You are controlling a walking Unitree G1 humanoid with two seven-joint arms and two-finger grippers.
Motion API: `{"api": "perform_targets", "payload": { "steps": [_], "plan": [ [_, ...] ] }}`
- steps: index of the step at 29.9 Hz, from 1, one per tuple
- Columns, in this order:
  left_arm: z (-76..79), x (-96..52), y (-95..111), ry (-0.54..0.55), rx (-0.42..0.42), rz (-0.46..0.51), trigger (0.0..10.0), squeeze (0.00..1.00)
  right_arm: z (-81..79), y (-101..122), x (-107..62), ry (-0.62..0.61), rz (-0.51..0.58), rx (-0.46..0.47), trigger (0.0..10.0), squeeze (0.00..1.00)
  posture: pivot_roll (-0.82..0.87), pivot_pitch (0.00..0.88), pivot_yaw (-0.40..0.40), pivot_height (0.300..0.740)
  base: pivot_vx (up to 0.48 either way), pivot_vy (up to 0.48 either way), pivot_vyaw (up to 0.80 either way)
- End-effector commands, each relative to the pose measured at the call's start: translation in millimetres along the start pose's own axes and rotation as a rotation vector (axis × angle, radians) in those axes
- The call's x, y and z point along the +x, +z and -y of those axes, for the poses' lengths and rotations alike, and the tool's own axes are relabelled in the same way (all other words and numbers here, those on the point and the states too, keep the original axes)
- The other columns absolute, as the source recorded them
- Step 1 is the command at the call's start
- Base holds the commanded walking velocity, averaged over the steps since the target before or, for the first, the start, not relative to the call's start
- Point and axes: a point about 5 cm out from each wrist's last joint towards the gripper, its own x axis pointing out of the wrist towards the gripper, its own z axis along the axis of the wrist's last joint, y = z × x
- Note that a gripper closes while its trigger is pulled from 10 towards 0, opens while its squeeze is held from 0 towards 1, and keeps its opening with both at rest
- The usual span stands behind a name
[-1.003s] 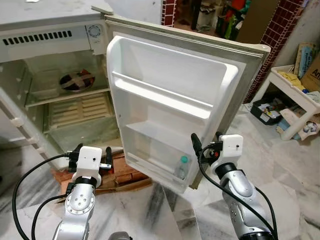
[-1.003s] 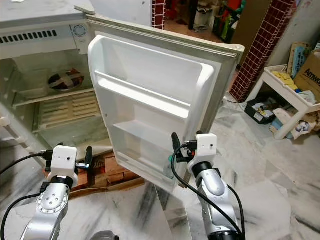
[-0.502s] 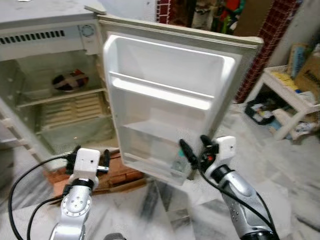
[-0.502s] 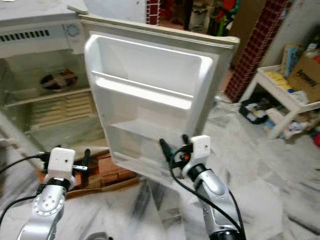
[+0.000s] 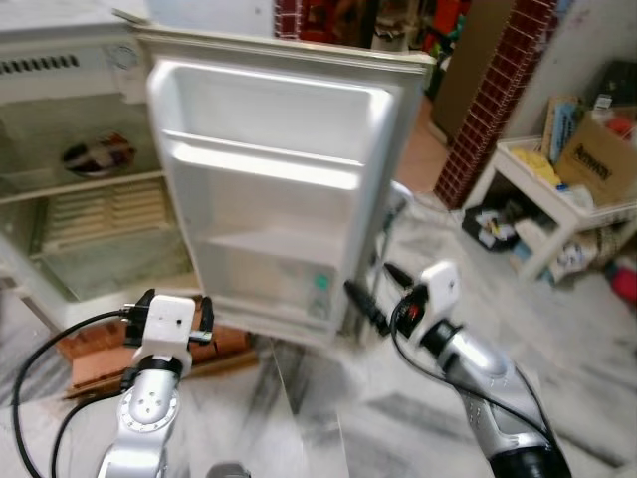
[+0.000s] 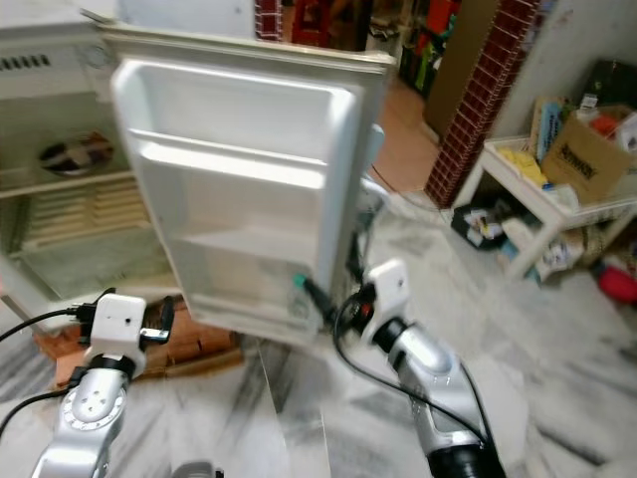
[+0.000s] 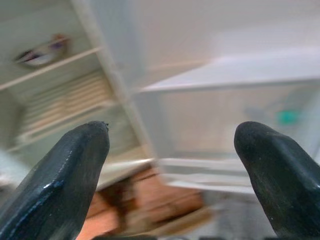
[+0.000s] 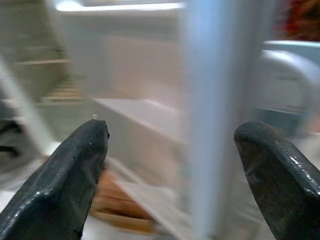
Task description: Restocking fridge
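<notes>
the right tool [image 5: 370, 291] has its fingers spread and is raised close to the free edge of the open fridge door [image 5: 269, 189], near the door's lowest shelf. a bottle with a green cap [image 5: 319, 295] stands in that shelf. the left tool [image 5: 174, 311], fingers also spread, hangs in front of the bricks [image 5: 90, 349] under the fridge [image 5: 60, 169]. a bowl [image 5: 92, 156] sits on a shelf inside.
</notes>
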Motion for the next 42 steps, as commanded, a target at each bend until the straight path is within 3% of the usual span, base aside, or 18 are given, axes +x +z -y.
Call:
{"api": "perform_targets", "payload": {
  "steps": [1,6,19,31,39,42],
  "plan": [
    [-14.1,-0.3,0.4,0.046,0.024,0.008,10.0,0.00,-5.6,10.8,7.7,-0.002,0.057,-0.036,10.0,0.00,0.11,0.000,-0.029,0.740,0.000,0.000,0.70],
    [-17.9,-3.4,-2.7,0.056,0.009,-0.002,10.0,0.00,-2.3,12.5,8.5,-0.112,0.095,-0.062,10.0,0.00,0.12,0.000,-0.030,0.740,0.000,0.000,0.70],
    [-17.5,-1.5,-0.8,0.046,-0.005,0.006,10.0,0.00,2.0,20.0,14.1,-0.172,0.138,-0.092,10.0,0.00,0.12,0.000,-0.029,0.740,0.243,-0.232,0.25],
    [-16.4,-2.4,-2.7,0.052,-0.011,-0.007,10.0,0.00,-1.3,20.8,18.7,-0.151,0.148,-0.098,10.0,0.00,0.12,0.000,-0.030,0.740,0.325,-0.349,0.00],
    [-13.9,-5.6,-3.7,0.062,-0.022,-0.016,10.0,0.00,-6.0,23.8,22.7,-0.115,0.165,-0.113,10.0,0.00,0.13,0.000,-0.035,0.740,0.109,-0.130,0.70],
    [-11.7,-12.8,-13.1,0.068,-0.046,-0.060,10.0,0.00,-7.2,23.8,26.0,-0.107,0.164,-0.118,10.0,0.00,0.13,0.000,-0.036,0.740,0.000,0.000,0.76]
  ]
}}
